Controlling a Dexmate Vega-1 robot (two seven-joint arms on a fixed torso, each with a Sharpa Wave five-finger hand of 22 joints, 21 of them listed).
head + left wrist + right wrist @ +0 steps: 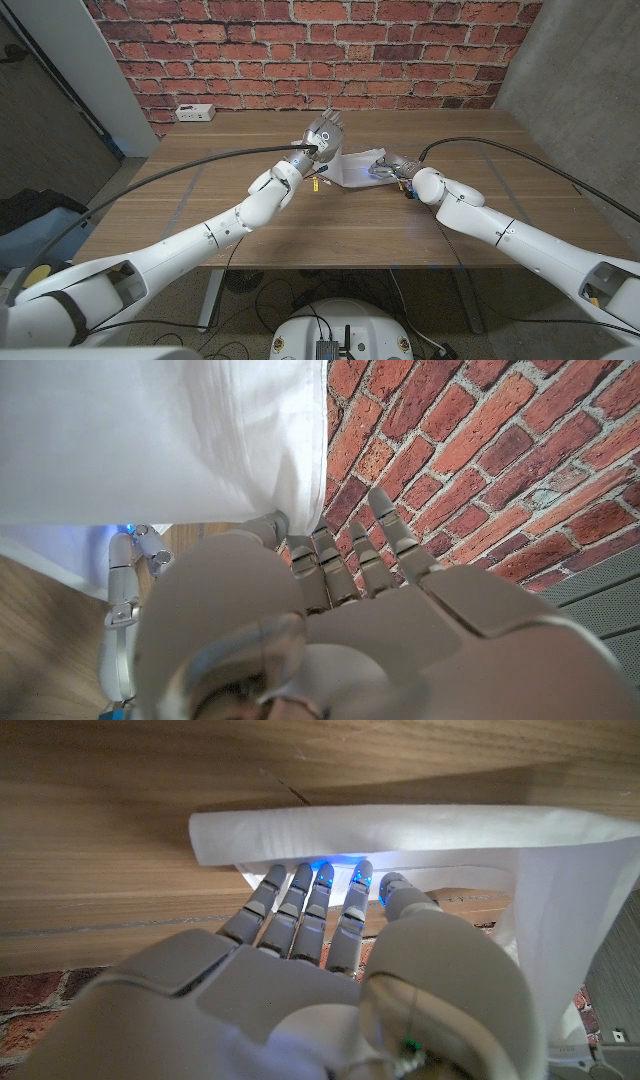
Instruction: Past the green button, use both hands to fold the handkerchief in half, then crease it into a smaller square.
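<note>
The white handkerchief [357,165] lies past the middle of the wooden table [200,215]. My left hand [324,131] is raised above its left side and pinches an edge of it, so the cloth [150,440] hangs lifted from the fingertips [275,525]. My right hand [391,168] is low at the cloth's right side. Its straight fingers [300,905], tips glowing blue, reach into the fold between the raised layer [400,825] and the table. The right hand's fingers [122,575] also show under the cloth in the left wrist view.
A white socket box [194,113] sits at the table's back left, by the brick wall [400,50]. Black cables [200,165] run along both arms. Bare wood lies on the near half of the table.
</note>
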